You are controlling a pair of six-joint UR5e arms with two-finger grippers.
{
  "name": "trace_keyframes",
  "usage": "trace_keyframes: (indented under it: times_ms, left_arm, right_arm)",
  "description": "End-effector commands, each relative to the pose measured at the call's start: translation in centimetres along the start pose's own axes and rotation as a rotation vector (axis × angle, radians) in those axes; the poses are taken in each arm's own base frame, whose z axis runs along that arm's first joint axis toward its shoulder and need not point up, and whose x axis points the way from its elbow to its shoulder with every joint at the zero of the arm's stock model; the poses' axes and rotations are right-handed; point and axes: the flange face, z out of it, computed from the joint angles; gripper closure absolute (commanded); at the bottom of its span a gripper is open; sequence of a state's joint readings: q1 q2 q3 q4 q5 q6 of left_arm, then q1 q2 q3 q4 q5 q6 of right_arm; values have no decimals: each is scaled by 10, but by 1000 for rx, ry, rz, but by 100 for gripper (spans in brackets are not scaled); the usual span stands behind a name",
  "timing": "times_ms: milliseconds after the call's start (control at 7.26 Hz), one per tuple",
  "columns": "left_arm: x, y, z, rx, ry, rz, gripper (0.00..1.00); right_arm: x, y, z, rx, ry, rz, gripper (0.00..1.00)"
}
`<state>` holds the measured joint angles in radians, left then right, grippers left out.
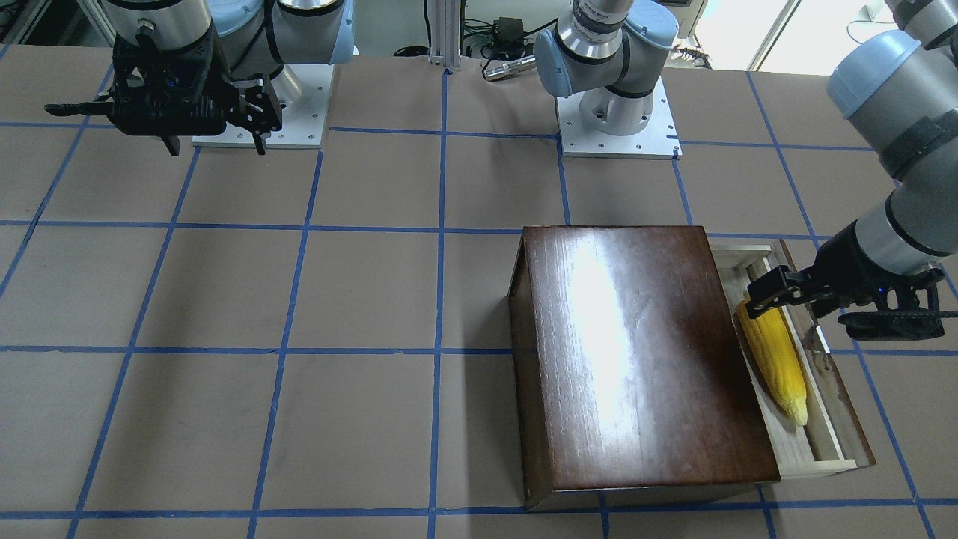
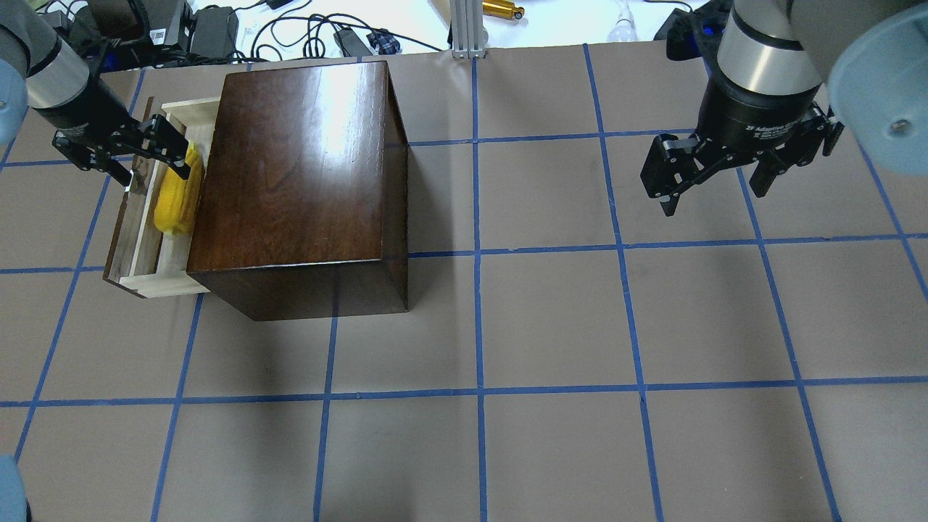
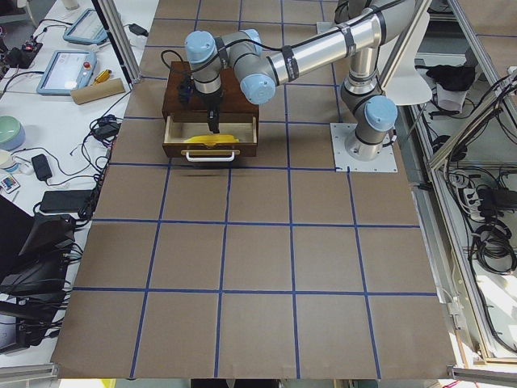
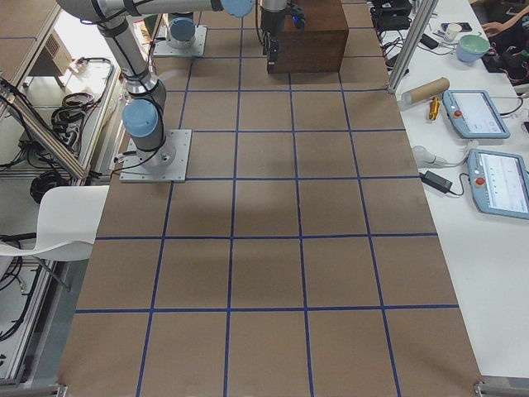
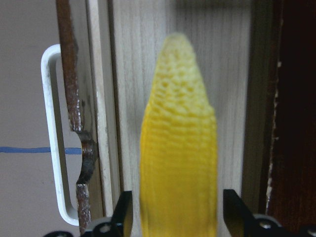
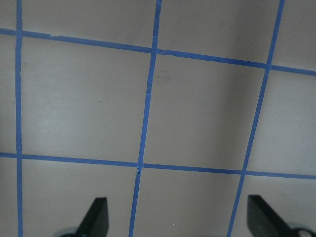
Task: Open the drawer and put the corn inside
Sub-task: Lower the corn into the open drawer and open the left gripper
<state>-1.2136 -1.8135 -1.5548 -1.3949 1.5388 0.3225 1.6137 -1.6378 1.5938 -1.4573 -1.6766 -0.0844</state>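
The drawer (image 1: 816, 449) is pulled out of the dark wooden box (image 1: 636, 352) on the robot's left side of the table. It is a pale wood tray with a dark front panel (image 3: 210, 148) and a white loop handle (image 5: 52, 138). The yellow corn (image 1: 775, 359) lies lengthwise in the drawer (image 2: 163, 283), beside the box (image 2: 297, 174). My left gripper (image 2: 152, 174) is open over the corn's thick end (image 5: 177, 148), its fingers either side with small gaps. My right gripper (image 2: 714, 196) is open and empty above bare table (image 6: 180, 222).
The table is brown paper with a blue tape grid. The two arm bases (image 1: 617, 120) (image 1: 262, 112) stand on white plates at the robot's edge. Cables and power bricks (image 2: 217, 29) lie beyond the far edge. Side benches hold tablets (image 4: 475, 112).
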Motion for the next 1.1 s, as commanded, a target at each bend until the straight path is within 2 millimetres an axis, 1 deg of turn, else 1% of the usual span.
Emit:
trace_keyframes:
  times_ms: [0, 138, 413, 551, 689, 826, 964]
  left_arm:
    - [8, 7, -17, 8, -6, 0, 0]
    - [17, 25, -42, -2, 5, -2, 0]
    - [34, 69, -97, 8, 15, -2, 0]
    - [40, 84, -110, 18, 12, -2, 0]
    - [48, 91, -118, 34, 13, 7, 0]
    - [86, 88, -116, 35, 1, 17, 0]
    - [140, 83, -113, 70, -8, -4, 0]
  right_arm:
    - [0, 0, 0, 1, -1, 0, 0]
    - [0, 0, 0, -1, 0, 0, 0]
    - [0, 0, 0, 0, 0, 0, 0]
    - [0, 0, 0, 1, -1, 0, 0]
    - [0, 0, 0, 1, -1, 0, 0]
    - [0, 0, 0, 1, -1, 0, 0]
    - [0, 0, 0, -1, 0, 0, 0]
